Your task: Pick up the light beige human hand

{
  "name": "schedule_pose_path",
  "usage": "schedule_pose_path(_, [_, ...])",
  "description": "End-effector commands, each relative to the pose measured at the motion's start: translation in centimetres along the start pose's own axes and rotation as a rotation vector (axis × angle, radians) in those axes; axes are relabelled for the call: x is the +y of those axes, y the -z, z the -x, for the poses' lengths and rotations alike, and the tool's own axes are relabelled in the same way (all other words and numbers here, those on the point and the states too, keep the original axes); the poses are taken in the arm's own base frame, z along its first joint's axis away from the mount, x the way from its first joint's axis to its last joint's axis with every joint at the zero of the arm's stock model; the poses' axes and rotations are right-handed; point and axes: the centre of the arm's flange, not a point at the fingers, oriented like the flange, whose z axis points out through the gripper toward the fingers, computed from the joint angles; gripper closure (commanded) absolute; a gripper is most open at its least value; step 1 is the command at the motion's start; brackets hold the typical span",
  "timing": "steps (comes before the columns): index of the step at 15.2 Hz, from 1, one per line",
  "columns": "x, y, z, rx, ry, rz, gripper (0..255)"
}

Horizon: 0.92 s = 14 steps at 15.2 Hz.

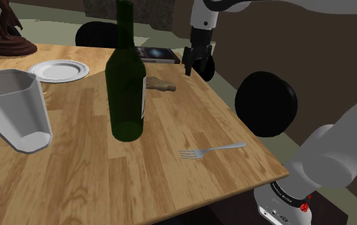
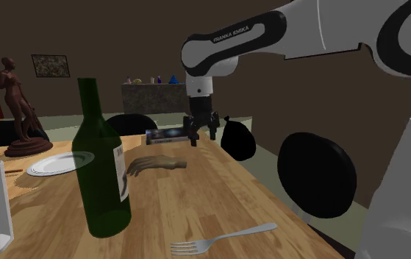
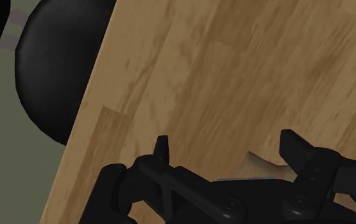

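Nearest on the wooden table [image 1: 234,131] lies a fork [image 1: 212,150], close to the front edge. On the shoulder view's left stands a pale faceted cup [image 1: 14,108], its mouth tilted toward the camera and showing bare inner walls. Right of it a dark green bottle [image 1: 127,83] stands upright; the glass is too dark to tell what it holds. Farther left is a white plate [image 1: 57,69], its face bare, and beyond that a brown statue [image 1: 7,38].

The beige hand [image 1: 161,85] lies flat on the table just behind the bottle, on its right, with the fingers pointing toward the bottle in the second exterior view [image 2: 154,163]. A dark book [image 1: 154,54] sits at the far edge.

The gripper [image 1: 195,69] hangs above the table's far right corner, beyond the hand and to its right, clear of it. Its fingers [image 3: 162,149] stand apart, with mostly tabletop between them. A beige patch, probably the hand, shows near the base of one finger.
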Motion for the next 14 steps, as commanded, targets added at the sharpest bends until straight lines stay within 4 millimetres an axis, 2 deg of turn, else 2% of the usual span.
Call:
schedule_pose_path(1, [-1.2,-0.2,-2.5,-0.009,0.006,-0.002,0])
schedule_pose_path(13, [-8.9,-2.1,-17.0,-0.061,0.04,-0.013,0])
schedule_pose_path(14, [-9.1,-2.1,-17.3,-0.062,0.041,-0.013,0])
